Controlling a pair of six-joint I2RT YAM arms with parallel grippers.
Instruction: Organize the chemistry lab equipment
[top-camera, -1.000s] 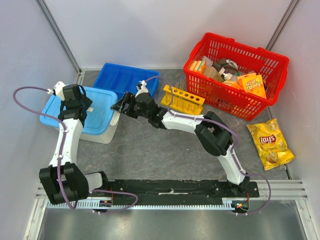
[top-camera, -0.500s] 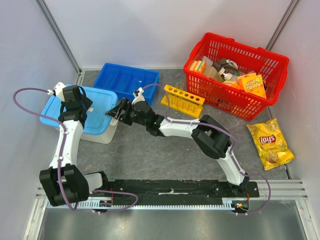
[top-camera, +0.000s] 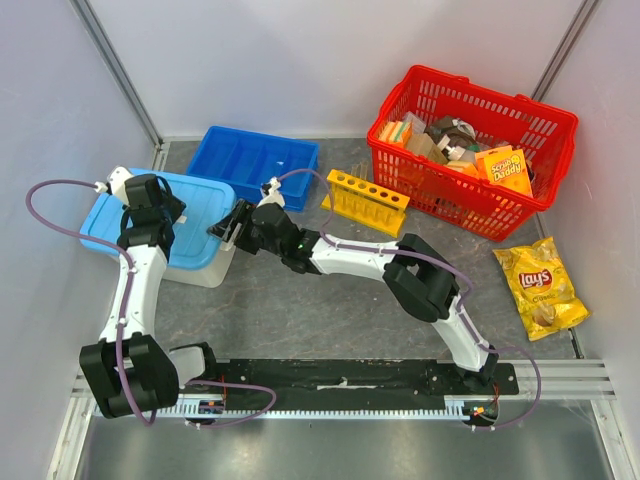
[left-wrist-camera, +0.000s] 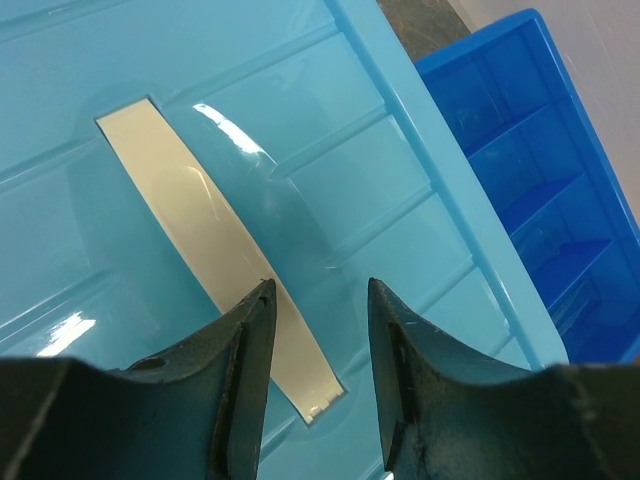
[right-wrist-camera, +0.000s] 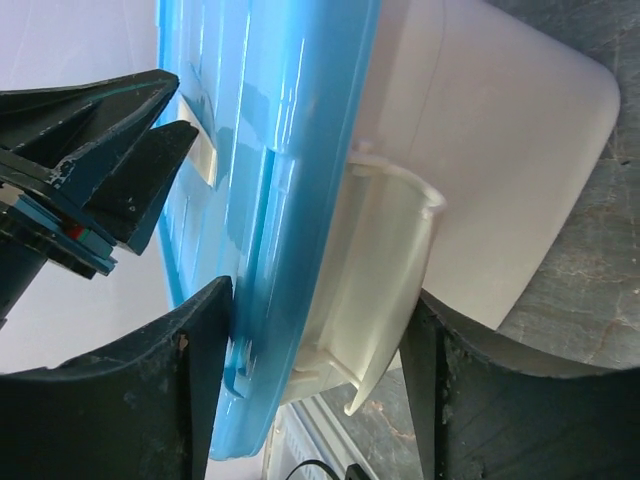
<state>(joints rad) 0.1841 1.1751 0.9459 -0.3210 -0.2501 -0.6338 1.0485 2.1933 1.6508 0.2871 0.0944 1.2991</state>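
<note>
Left arm is over the light-blue lid (top-camera: 200, 238) of the white bin (top-camera: 215, 272) at the left of the surface (top-camera: 330, 300). Left fingers (left-wrist-camera: 252, 350) are apart with nothing between them, just bare lid underneath. Their tips sit at the near end of the cream slot (left-wrist-camera: 200, 230) moulded into the lid. I can't tell from the wrist view whether the tips touch the plastic.

Right arm is stretched across to the bin's right-hand end. Right fingers (right-wrist-camera: 200, 360) straddle the lid rim and the white latch (right-wrist-camera: 385, 260) below it. One finger is on the lid side, right against the rim, and the other is on the bin side, just beside the latch. There's a wide gap between them. I can't tell if they're actually pinching or only bracketing it. The other arm's dark tips show in that wrist view too, up on the lid top.

Yellow rack (top-camera: 367, 195) stands upright on the surface, apart from both arms. It's between the dark-blue tray (top-camera: 250, 160) and the red basket (top-camera: 455, 215), just in front of the basket's left corner. Its row of holes faces up. Thin tubes (top-camera: 356, 171) lie just behind it, too small for me to count or say more.

The tray sits behind the bin at the back of the surface. Chip bag (top-camera: 540, 287) lies flat at the right, well apart from the rack, in front of the basket.
</note>
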